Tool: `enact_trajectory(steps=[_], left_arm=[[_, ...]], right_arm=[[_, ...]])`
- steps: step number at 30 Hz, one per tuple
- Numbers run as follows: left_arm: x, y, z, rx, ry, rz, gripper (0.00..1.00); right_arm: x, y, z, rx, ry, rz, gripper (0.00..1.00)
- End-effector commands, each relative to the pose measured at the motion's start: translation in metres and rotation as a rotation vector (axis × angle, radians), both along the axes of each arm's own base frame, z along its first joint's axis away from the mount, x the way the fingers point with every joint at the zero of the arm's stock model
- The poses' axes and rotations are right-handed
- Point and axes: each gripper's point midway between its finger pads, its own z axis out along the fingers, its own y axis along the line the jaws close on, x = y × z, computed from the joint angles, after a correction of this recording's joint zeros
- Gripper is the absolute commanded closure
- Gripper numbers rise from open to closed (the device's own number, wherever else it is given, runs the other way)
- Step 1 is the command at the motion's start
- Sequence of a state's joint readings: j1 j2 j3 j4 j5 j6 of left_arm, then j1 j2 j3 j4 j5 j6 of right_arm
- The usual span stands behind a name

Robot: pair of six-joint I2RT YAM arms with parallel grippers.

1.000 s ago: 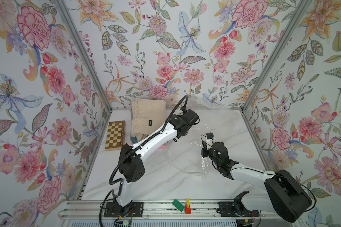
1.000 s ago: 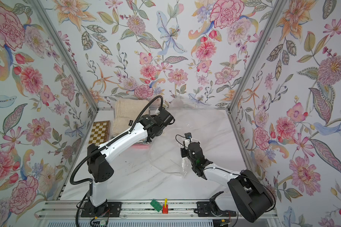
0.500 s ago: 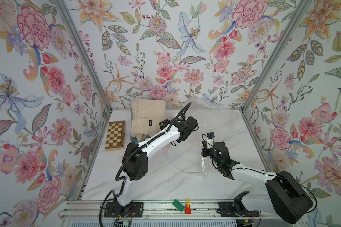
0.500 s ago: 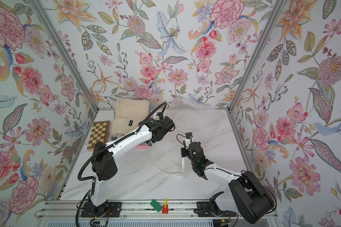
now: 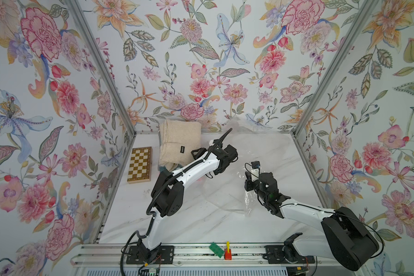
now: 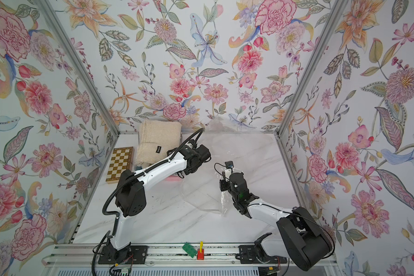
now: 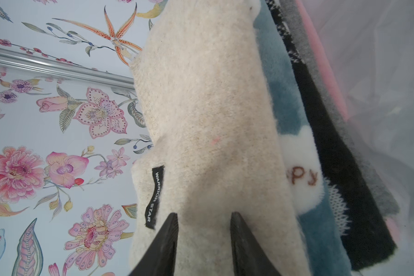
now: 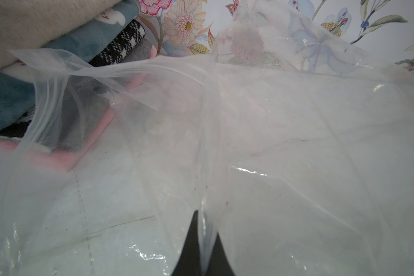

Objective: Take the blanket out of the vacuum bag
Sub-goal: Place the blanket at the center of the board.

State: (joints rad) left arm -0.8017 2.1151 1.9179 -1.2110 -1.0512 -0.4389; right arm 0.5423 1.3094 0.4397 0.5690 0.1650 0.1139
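Left gripper: jaws astride the blanket, upper centre of a top view; I cannot tell whether they pinch it. Right gripper: clamped on the bag. I judge the blanket nearly out, while a pink layer lies under film.

"WARRIOR STAR" is read in white on black label of cream blanket. Brown "ppy", start hidden, is read on white patch of teal blanket.
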Motion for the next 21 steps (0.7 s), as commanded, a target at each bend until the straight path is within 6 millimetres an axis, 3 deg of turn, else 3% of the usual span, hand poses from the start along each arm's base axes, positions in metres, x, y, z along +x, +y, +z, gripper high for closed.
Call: enact_trajectory(steps=[1, 3, 6, 7, 14, 17, 21], left_arm=[[0.001, 0.009, 0.011, -0.015, -0.019, 0.013, 0.66], [0.001, 0.009, 0.01, -0.02, -0.016, 0.015, 0.67], [-0.002, 0.005, 0.006, -0.087, 0.001, 0.01, 0.48], [-0.004, 0.002, 0.003, -0.125, 0.004, 0.004, 0.46], [-0.005, -0.02, 0.011, -0.39, -0.088, -0.046, 0.45], [0.0, -0.012, 0.004, -0.328, -0.093, -0.028, 0.37], [0.003, 0.013, -0.006, -0.146, -0.079, 0.033, 0.36]], right_arm=[[0.004, -0.001, 0.004, 0.014, -0.002, -0.01, 1.0], [0.004, 0.0, 0.004, 0.014, 0.0, -0.008, 1.0], [0.004, 0.001, 0.004, 0.011, 0.004, -0.003, 1.0], [0.004, 0.0, 0.004, 0.008, 0.0, -0.005, 1.0], [0.004, -0.003, 0.004, 0.0, -0.004, -0.017, 1.0], [0.004, -0.003, 0.004, -0.002, -0.003, -0.014, 1.0], [0.003, -0.004, 0.006, -0.006, -0.009, -0.019, 1.0]])
